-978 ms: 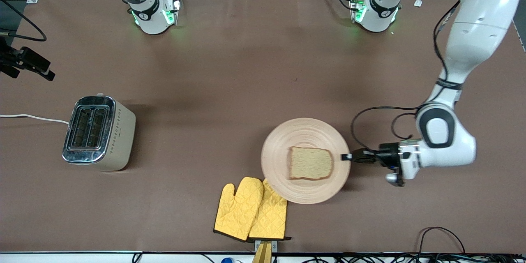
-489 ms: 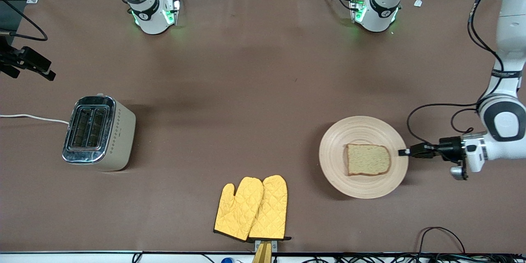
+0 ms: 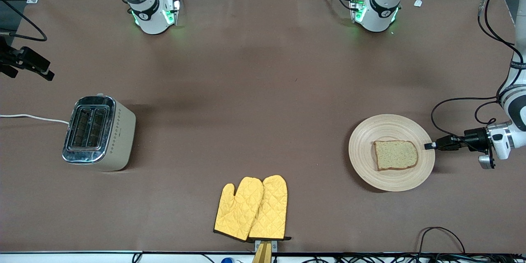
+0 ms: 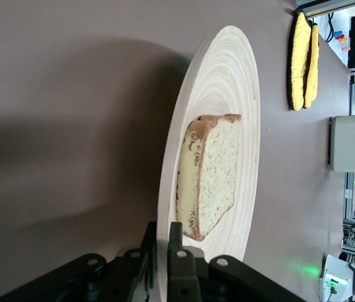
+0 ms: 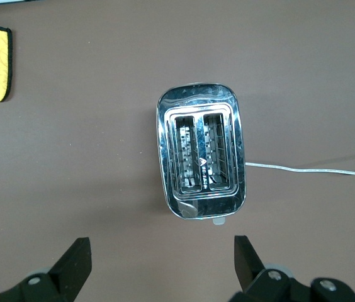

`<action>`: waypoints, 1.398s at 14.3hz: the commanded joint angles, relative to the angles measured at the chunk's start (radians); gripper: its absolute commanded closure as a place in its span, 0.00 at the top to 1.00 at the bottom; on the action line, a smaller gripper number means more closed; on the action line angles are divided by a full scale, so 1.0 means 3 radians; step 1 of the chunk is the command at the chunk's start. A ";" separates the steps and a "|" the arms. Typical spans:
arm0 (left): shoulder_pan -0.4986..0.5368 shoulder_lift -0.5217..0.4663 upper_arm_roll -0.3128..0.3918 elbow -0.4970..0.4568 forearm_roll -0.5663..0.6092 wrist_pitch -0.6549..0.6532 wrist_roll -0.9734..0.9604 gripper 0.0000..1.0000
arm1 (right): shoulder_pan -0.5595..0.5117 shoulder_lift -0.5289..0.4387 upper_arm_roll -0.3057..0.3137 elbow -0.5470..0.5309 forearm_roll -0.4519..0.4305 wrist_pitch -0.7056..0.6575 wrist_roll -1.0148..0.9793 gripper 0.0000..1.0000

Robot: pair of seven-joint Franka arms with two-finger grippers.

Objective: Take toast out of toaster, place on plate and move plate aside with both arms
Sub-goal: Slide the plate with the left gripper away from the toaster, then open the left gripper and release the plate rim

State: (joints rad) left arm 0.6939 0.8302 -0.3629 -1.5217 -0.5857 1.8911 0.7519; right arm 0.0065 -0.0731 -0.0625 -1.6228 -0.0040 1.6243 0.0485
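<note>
The round pale wooden plate [image 3: 370, 164] is held up above the brown table toward the left arm's end, with the toast [image 3: 395, 155] flat on it. My left gripper [image 3: 430, 146] is shut on the plate's rim at the side toward the left arm's end. In the left wrist view the plate [image 4: 221, 88] and the toast [image 4: 215, 176] fill the middle, and my left gripper [image 4: 163, 242] pinches the rim between its two fingers. My right gripper [image 5: 162, 258] is open, high over the toaster [image 5: 201, 157], and at the left edge of the front view.
The silver and cream toaster [image 3: 98, 132] stands toward the right arm's end, its white cord [image 3: 33, 118] running off the table. A pair of yellow oven mitts [image 3: 252, 208] lies near the table's front edge. Black cables [image 3: 444, 234] lie at the front corner.
My left gripper has carried the plate with the toast toward the left arm's end of the table, away from the oven mitts. The right arm has not moved.
</note>
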 commanded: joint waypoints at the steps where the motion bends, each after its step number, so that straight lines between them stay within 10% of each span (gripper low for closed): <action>1: 0.0059 0.0085 -0.0043 0.0020 -0.0001 -0.0086 0.0055 0.02 | -0.0027 -0.0058 0.0019 -0.0046 -0.0053 -0.0025 -0.0024 1.00; 5: -0.0007 0.0183 -0.0043 0.0046 0.0203 -0.0086 0.0004 0.07 | -0.0032 -0.0058 0.0014 -0.0036 -0.0043 -0.0086 -0.0136 1.00; 9: -0.0068 0.0198 -0.0053 0.0071 0.0203 -0.0086 -0.0290 0.92 | -0.0032 -0.0058 0.0009 -0.0026 -0.0043 -0.0158 -0.0187 1.00; 10: -0.0129 0.0178 -0.0048 0.0142 0.0214 -0.0086 -0.0358 1.00 | -0.0032 -0.0058 0.0014 -0.0026 -0.0043 -0.0173 -0.0187 1.00; 20: -0.0977 -0.0578 -0.0110 0.0506 0.0918 -0.0045 -0.2283 1.00 | -0.0027 -0.0063 0.0019 -0.0021 -0.0043 -0.0230 -0.0187 1.00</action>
State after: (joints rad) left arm 0.4646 0.7442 -0.4063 -1.3502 -0.3708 1.8771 0.2066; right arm 0.0062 -0.0732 -0.0646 -1.6209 -0.0046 1.5673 0.0057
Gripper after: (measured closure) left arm 0.000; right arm 0.000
